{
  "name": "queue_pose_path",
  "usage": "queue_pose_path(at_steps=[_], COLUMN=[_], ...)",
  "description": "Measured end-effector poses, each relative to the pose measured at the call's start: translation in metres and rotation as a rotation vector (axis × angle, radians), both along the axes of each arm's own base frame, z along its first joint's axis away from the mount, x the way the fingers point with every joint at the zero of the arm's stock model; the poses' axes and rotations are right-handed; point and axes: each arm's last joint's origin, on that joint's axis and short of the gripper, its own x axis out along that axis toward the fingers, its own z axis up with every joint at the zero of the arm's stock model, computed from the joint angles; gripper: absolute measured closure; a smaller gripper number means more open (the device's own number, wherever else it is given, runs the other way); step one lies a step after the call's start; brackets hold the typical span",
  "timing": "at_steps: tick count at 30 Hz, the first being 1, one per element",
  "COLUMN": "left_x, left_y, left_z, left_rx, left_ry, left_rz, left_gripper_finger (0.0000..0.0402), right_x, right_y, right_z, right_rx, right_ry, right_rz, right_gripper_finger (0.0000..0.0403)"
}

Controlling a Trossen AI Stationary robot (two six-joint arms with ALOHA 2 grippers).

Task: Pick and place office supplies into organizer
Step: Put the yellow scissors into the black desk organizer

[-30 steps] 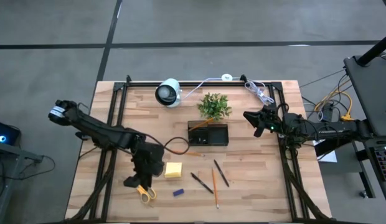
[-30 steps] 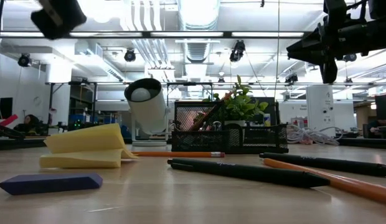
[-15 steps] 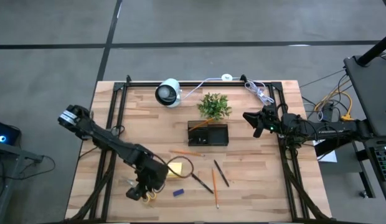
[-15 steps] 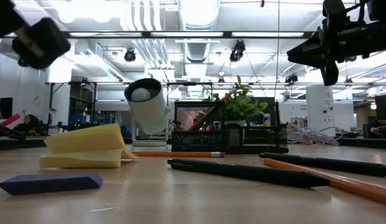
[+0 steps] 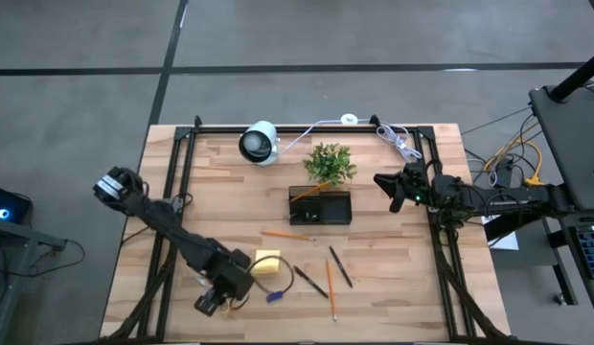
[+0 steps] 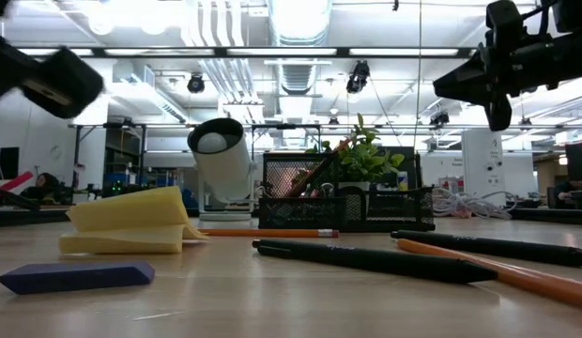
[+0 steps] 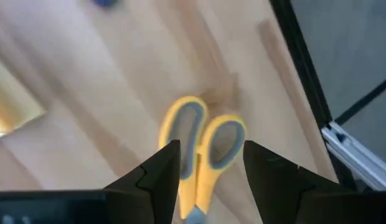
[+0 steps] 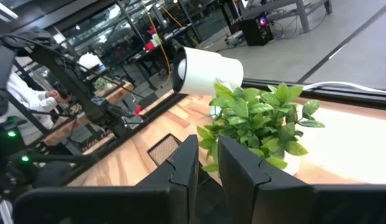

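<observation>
The left arm has swung down to the table's near-left corner, and the left gripper (image 5: 214, 301) now hangs right over the yellow-handled scissors (image 7: 199, 149); a second ago it stood farther up the table, short of them. Its fingers (image 7: 157, 177) have spread since then and sit apart, one either side of the two yellow loops, nothing pinched yet, so this reads as the line-up for a grab, not the grab itself. The organizer (image 5: 320, 207) lies well away from that pincer, up and across toward the table's middle, so a long carry would follow. Just beside the pincer sits the sticky-note pad (image 5: 267, 263), with the small blue block (image 5: 274, 296) a little past it, and the pens and pencils (image 5: 329, 275) beyond those. From above the scissors are all but hidden under the wrist, so the exact alignment is probably good, no more. The right gripper (image 5: 397, 189) waits by the right rail, fingers (image 8: 183, 165) nearly together, empty.
</observation>
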Motion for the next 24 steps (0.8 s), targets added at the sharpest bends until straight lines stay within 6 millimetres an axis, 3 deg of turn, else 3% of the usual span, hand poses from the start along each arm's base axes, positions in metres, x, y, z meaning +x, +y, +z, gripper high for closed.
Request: queue_pose_path(at_steps=[8,14,24], left_x=[-0.011,-0.012,-0.007], left_y=[-0.013,-0.017,-0.027], left_z=[-0.001,-0.008,-0.035], left_rx=[0.165,0.151,0.191], left_ry=[-0.126,-0.087,-0.009], left_rz=[-0.007,-0.03,0.004], left_gripper_finger=[0.0242,0.0242,0.0242], right_x=[0.0,0.0,0.0], right_y=[0.0,0.0,0.0], right_z=[-0.002,-0.002,-0.002], right_rx=[0.001,0.001,0.005], right_ry=[0.018,0.022,0.02], right_rz=[0.0,0.0,0.0], right_gripper_finger=[0.0351,0.0351,0.0351])
